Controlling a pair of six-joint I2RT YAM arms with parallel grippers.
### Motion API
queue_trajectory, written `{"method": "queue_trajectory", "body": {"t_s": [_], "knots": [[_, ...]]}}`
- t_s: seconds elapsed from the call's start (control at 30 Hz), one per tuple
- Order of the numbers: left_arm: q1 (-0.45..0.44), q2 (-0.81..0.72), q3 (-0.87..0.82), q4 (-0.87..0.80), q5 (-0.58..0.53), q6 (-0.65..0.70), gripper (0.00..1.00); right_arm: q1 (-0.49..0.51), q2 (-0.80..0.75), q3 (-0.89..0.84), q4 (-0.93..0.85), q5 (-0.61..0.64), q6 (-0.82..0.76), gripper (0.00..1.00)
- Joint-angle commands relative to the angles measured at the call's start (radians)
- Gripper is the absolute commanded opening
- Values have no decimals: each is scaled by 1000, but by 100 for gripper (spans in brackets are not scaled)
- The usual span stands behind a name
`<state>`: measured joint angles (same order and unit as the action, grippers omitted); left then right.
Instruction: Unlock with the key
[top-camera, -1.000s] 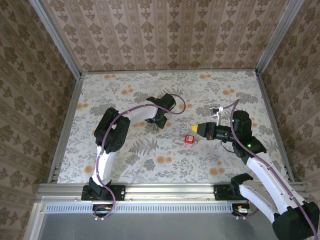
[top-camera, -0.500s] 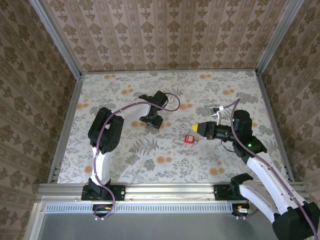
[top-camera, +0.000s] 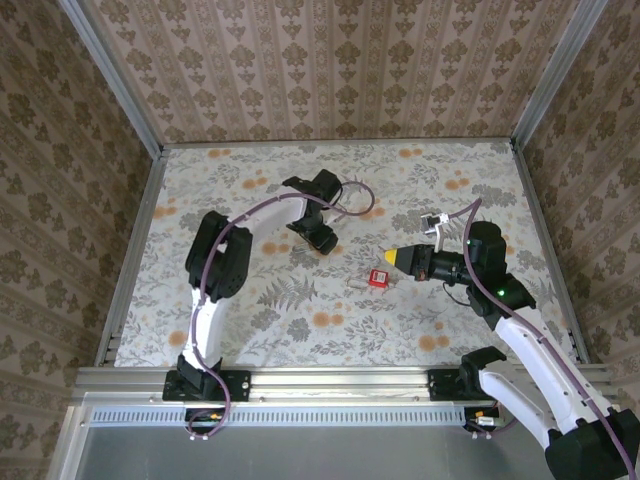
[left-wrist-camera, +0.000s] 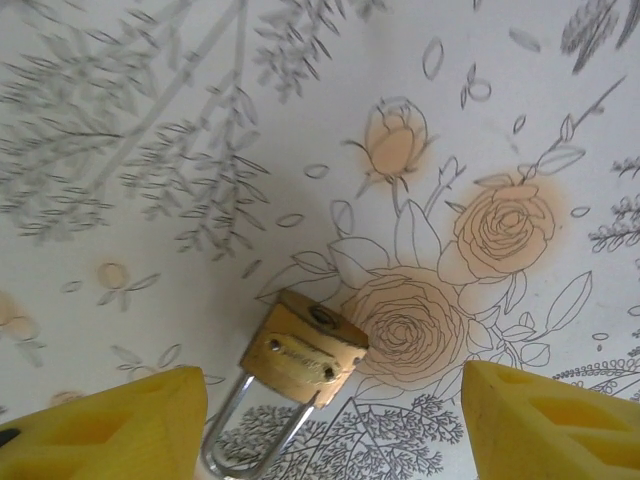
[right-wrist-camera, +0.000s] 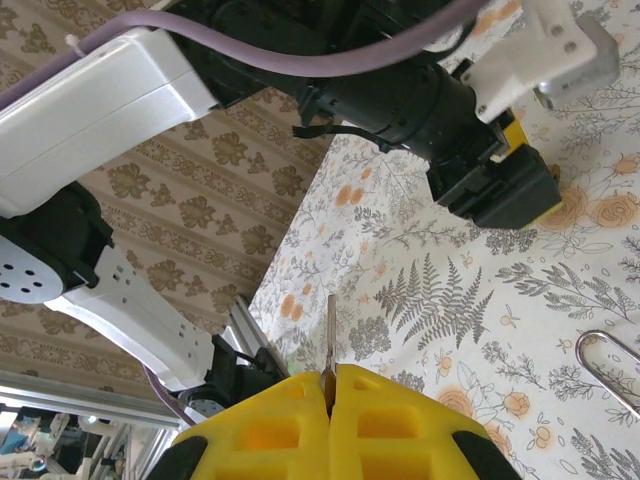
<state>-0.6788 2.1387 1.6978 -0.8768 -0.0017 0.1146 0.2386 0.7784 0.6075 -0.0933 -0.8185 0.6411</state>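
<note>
A brass padlock (left-wrist-camera: 303, 350) with a silver shackle (left-wrist-camera: 250, 440) lies on the flowered table, keyhole end pointing away from the camera. My left gripper (left-wrist-camera: 335, 430) hovers over it, open, one yellow finger (left-wrist-camera: 110, 425) on each side, not touching. From above, that gripper (top-camera: 322, 238) covers the padlock. My right gripper (right-wrist-camera: 330, 372) is shut on the key (right-wrist-camera: 331, 335), whose thin silver blade sticks out past the fingertips. In the top view this gripper (top-camera: 392, 258) points left, and the red tag (top-camera: 378, 278) sits just below its tip.
A small silver piece (top-camera: 355, 283) lies left of the red tag. A thin wire loop (right-wrist-camera: 610, 365) shows at the right edge of the right wrist view. The left arm (right-wrist-camera: 420, 95) spans that view's upper part. Patterned walls and metal rails (top-camera: 130, 250) enclose the table.
The left gripper has shifted slightly right and turned over the padlock. The right arm with the key has stayed put.
</note>
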Motion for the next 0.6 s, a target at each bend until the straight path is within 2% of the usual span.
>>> {"method": "queue_trajectory", "body": {"t_s": [0.0, 0.57], "knots": [[15, 33, 45, -76, 51, 62, 69, 1, -17, 23, -19, -1, -21, 1], [13, 59, 63, -100, -12, 26, 63, 1, -17, 18, -9, 1, -17, 1]]}}
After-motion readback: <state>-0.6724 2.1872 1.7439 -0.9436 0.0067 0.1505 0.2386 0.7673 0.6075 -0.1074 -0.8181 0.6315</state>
